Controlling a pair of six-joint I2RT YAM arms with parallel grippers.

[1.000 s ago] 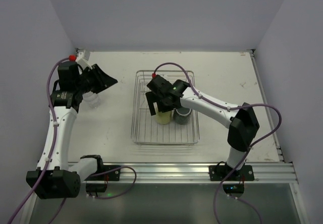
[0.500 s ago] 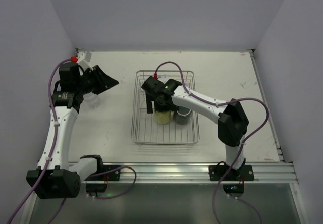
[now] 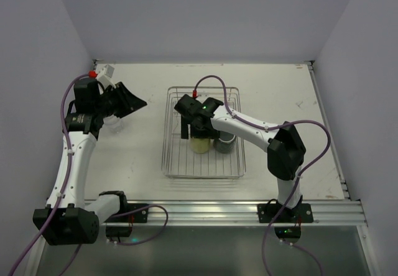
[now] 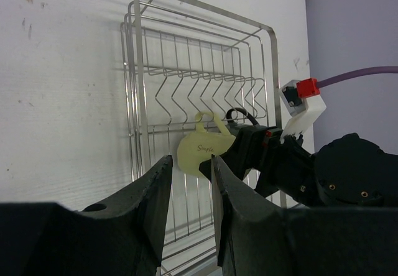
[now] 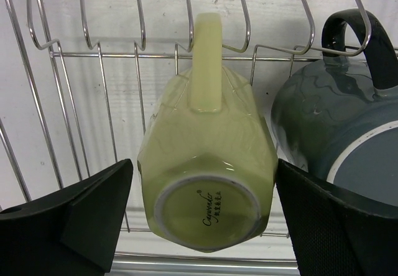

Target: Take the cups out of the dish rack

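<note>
Two robot arms work at a white table (image 3: 280, 83) that carries a silver wire dish rack (image 3: 205, 176).

Inside the rack, about midway along its length and on its left half, a pale yellow cup (image 5: 205, 133) sits with its base turned up. Its handle points toward the rack's row of upright prongs. A dark grey mug (image 5: 329, 133) stands just beside it, toward the rack's right edge.

The right gripper (image 5: 203, 170) hangs directly over the yellow cup. Its jaws are spread wide, and one of its black fingers (image 5: 93, 214) sits on each side of the cup's body. They have not closed on it (the finger on the mug side looks very near the cup wall).

The cup's long axis appears to run roughly in line with the fingers, so the handle lies clear of both. A plain squeeze across the body looks like the next move, and the main risk is nudging the neighbouring mug.

The left gripper (image 4: 188, 164) is well away from the rack's left side, facing it. Its jaws stand slightly apart with nothing between them. A clear tumbler (image 3: 114, 124) stands on the table near it, outside the rack. The right arm is plainly the nearer one.
</note>
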